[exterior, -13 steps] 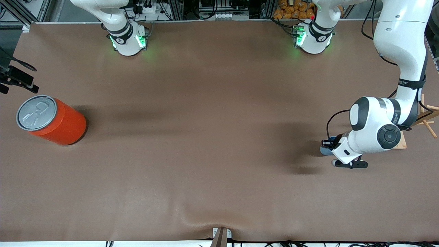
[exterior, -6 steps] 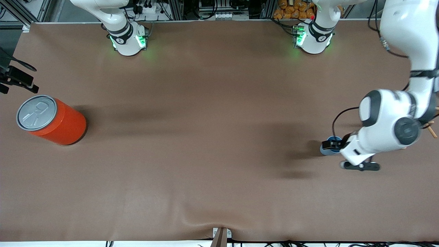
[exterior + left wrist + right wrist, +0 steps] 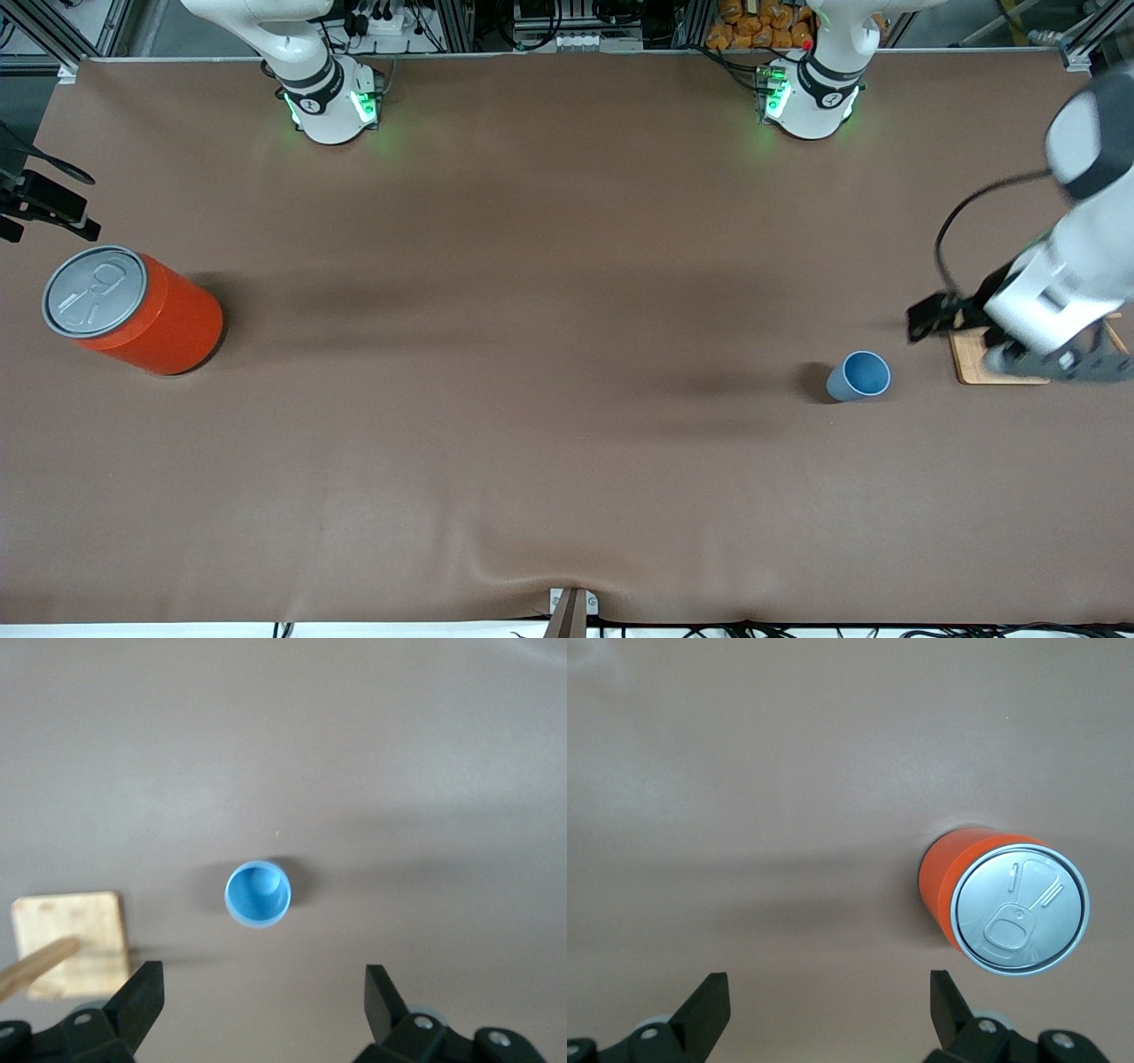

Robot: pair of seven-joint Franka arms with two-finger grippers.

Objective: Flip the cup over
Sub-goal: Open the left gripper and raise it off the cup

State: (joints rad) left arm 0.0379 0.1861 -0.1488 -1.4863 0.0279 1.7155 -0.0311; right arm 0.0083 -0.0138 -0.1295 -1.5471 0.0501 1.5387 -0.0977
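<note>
The cup [image 3: 858, 376] stands upright, mouth up, on the worktop [image 3: 532, 399] near the left arm's end. Left end effector [image 3: 264, 999] hangs released over it; right end effector [image 3: 829, 1005], partly seen from the front, gapes above the orange can [image 3: 1005, 900]

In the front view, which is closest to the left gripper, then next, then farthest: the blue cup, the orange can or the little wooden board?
1. Wooden board, under the left gripper.
2. Blue cup, beside the board.
3. Orange can, at the right arm's end of the table.
</note>
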